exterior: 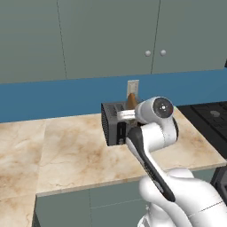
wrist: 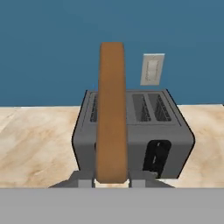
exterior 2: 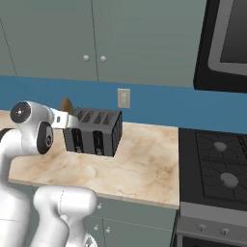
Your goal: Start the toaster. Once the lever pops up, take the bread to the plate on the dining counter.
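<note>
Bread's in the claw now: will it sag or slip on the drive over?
The bread stands straight, pinched only at its bottom edge, so likely stiff. It's thin and upright; a jolt might pivot it. Probably light.

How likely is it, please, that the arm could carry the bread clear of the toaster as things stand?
Probably yes: the pincer is shut on the bread, which looks lifted out of the toaster, with open space above the counter.

Toaster front half hidden behind the arm
</note>
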